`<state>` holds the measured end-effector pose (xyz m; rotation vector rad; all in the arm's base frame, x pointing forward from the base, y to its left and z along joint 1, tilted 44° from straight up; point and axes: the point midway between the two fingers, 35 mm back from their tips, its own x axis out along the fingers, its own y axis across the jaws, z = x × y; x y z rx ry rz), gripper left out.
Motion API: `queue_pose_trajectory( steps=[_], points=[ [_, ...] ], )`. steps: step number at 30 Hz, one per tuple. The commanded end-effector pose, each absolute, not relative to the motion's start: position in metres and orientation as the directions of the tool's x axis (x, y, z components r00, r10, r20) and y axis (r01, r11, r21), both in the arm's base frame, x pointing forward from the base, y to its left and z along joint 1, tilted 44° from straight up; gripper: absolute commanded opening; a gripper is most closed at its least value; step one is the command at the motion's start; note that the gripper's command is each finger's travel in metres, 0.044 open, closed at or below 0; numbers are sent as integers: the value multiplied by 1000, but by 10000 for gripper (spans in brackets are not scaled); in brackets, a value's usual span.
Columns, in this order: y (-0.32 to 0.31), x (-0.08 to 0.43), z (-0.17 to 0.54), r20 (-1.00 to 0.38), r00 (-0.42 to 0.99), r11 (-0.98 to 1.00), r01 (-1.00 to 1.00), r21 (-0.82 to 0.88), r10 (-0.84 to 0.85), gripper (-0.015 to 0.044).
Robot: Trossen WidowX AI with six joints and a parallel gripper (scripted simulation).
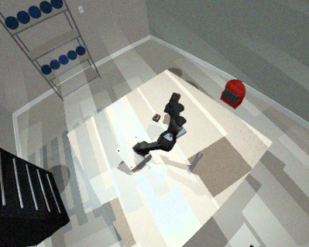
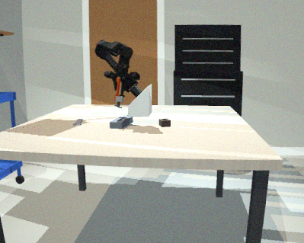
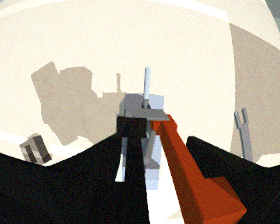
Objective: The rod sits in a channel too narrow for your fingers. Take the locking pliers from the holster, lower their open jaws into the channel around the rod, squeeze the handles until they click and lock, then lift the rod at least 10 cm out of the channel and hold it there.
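Observation:
My gripper (image 2: pixel 119 81) (image 3: pixel 155 141) is shut on the locking pliers. Their orange handle (image 2: pixel 118 86) (image 3: pixel 182 175) slants back between the black fingers in the wrist view, and the grey jaws (image 3: pixel 145 114) point down. The thin light rod (image 3: pixel 147 82) sticks out past the jaws. In the exterior view a small dark piece, seemingly the rod (image 2: pixel 119 107), shows below the jaws, clear above the grey-blue channel block (image 1: pixel 181 132) (image 2: pixel 120 123) (image 3: pixel 158 102). Its exact height cannot be told. The fingers hide part of the handles, so the lock cannot be seen.
A small dark slotted block (image 1: pixel 156 118) (image 2: pixel 164 123) (image 3: pixel 36 149) stands beside the channel block. A grey forked tool (image 1: pixel 195 162) (image 2: pixel 78 122) (image 3: pixel 244 135) lies on the other side. A white wedge (image 2: pixel 143 105) stands behind the channel block in the exterior view.

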<state>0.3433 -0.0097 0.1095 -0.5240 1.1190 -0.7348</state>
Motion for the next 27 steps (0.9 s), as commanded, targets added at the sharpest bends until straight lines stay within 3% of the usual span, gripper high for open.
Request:
queue_pose_trajectory(
  steps=[1, 27],
  points=[
    [-5, 345, 116, -595, 279, 656, 261, -708, -753, 93],
    [6, 350, 135, -555, 363, 655, 272, -705, -748, 93]
  ],
)
